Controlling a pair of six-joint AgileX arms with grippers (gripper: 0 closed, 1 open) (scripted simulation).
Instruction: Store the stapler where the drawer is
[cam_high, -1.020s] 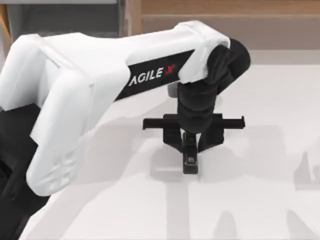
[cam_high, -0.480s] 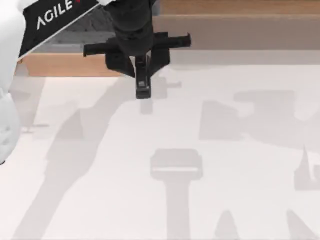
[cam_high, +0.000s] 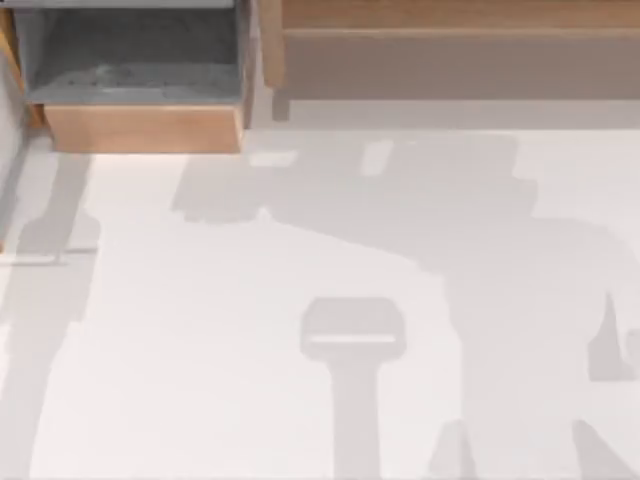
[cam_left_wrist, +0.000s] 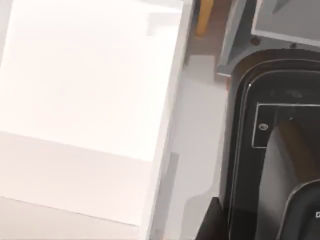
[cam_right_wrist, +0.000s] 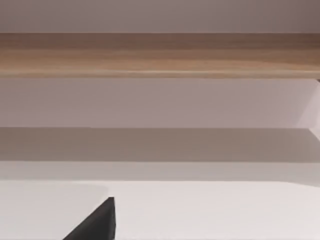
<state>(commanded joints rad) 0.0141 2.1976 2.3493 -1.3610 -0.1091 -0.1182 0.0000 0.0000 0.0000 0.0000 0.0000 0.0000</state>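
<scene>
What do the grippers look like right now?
Right gripper's finger: a matte black wedge with sharp corners and a plain surface. Left gripper's finger: probably the similar black angular piece in the left wrist view. Too little is in frame to judge more.

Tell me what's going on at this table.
The job is to put the stapler into the drawer. Half a second ago the left arm was carrying the stapler toward the table's back left. Now the drawer stands pulled open at the back left corner of the table, tan front facing forward, beside the long brown cabinet. Whether the stapler has been released cannot be told. The right arm's wrist view looks across the table at the cabinet.
</scene>
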